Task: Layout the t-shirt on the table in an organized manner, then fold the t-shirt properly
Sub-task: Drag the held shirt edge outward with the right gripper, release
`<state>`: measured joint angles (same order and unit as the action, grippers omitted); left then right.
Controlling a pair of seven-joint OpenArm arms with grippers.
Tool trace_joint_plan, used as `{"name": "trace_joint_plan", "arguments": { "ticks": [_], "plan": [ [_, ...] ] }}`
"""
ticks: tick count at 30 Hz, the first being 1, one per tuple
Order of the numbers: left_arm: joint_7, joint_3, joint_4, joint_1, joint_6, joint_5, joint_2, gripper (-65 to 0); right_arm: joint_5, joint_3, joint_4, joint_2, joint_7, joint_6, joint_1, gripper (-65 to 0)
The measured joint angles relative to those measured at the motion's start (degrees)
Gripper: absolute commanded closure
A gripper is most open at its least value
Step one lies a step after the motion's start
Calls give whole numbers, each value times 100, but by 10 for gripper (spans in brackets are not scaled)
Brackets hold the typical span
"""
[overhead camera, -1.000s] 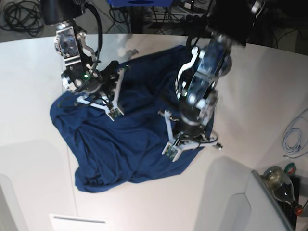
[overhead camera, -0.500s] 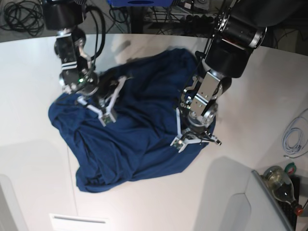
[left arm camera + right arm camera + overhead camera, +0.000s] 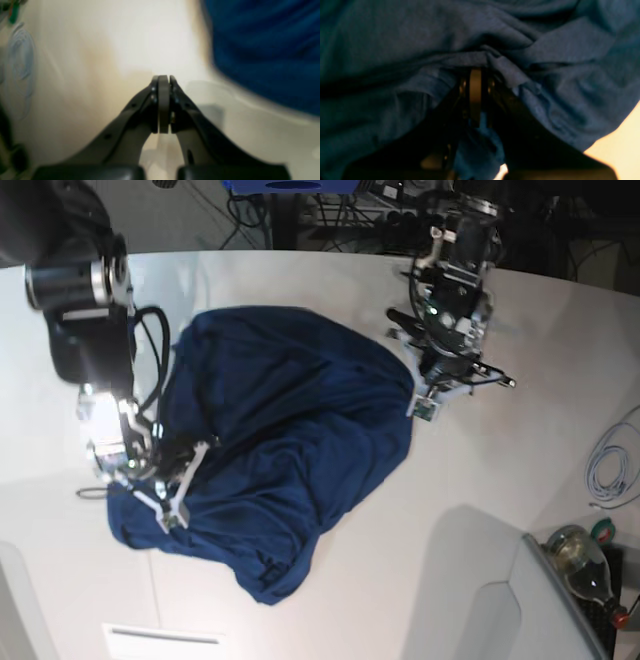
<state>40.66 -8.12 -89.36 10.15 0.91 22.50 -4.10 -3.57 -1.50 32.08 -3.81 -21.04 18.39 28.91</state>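
Between right pincer (image 3: 475, 75) jaws, bunched t-shirt (image 3: 280, 440), left pincer (image 3: 163, 80) beside

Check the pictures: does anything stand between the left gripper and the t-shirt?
Nothing visible does. The left gripper is shut and empty over bare table, with the t-shirt just beside it. The right gripper is shut on the cloth.

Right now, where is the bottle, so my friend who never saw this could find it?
Start at the big white table with the blue t-shirt heaped in the middle. Go to the corner nearest the camera, on the left arm's side, past the pale coiled cable. The bottle lies there on its side: clear glass with a red cap.
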Motion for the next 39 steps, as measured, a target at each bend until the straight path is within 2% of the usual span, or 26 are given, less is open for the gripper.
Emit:
{"name": "trace_joint_plan", "arguments": {
  "ticks": [2, 4, 6, 9, 10, 12, 14, 16, 18, 19, 21, 22, 24, 30, 32, 33, 35, 36, 39],
  "plan": [
    [-35, 9, -179, 9, -59, -46, 225, 0, -118, 0, -219, 33, 125, -44, 184, -26],
    [26, 28, -372, -4, -63, -28, 181, 0, -118, 0, -144, 17, 249, -48, 160, -27],
    [463, 107, -645, -66, -9, 9, 50, 0, -149, 2, 321, -9, -13, -55, 31, -30],
    [514, 431, -973, -173, 20, -2, -120, 0, -74, -13, 1725, -111, -573, -57, -348, -54],
    [496, 568, -979, -216, 22, 0, -133, 0, -68, -13, 2260, -181, -824, -66, -511, -87],
    [470, 905, -894, -208, -35, -63, -186, 0, -114, 11, 3383, -341, -1373, -140, -984, -206],
    [509, 1346, -741, -146, -44, -87, -264, 0, -166, 37, 4223, -382, -1495, -157, -1600, -351],
    [472, 1860, -627, -96, -22, -46, -367, 0, -114, -4, 4544, -275, -1591, -125, -2173, -491],
    [-127, 2286, -533, -68, -26, -24, -452, 0, -131, -356, 4448, -197, -1543, -83, -2354, -519],
    [-330, 2485, -505, -37, -20, -15, -466, 0, -87, -514, 4319, -151, -1241, -46, -2332, -519],
    [-686, 2776, -450, 83, -9, -245, -446, 0, -24, -702, 4009, -92, -739, -44, -2159, -500],
    [-686, 2865, -446, 155, -24, -402, -424, 0, -74, -730, 3858, -90, -625, -44, -2085, -486],
    [-662, 2983, -415, 264, -72, -699, -404, 0, -116, -748, 3519, -109, -573, -63, -1958, -450],
    [-708, 3021, -374, 531, -48, -1412, -688, 0, -109, -741, 2430, 37, -256, -87, -1467, -377],
    [-662, 3032, -313, 612, -42, -1451, -669, 0, -85, -752, 2225, 48, -114, -87, -1296, -297],
    [-669, 3027, -306, 647, -50, -1554, -656, 0, -101, -750, 2190, 35, -118, -87, -1261, -231],
    [-691, 3016, -275, 656, -74, -1530, -654, 0, -118, -723, 2243, 4, -192, -90, -1281, -54],
    [-691, 3018, -271, 658, -72, -1528, -656, 0, -118, -717, 2315, -9, -214, -87, -1316, 0],
    [-702, 3021, -258, 688, -72, -1530, -654, 0, -111, -699, 2452, -22, -306, -83, -1355, -8]
  ]
}}
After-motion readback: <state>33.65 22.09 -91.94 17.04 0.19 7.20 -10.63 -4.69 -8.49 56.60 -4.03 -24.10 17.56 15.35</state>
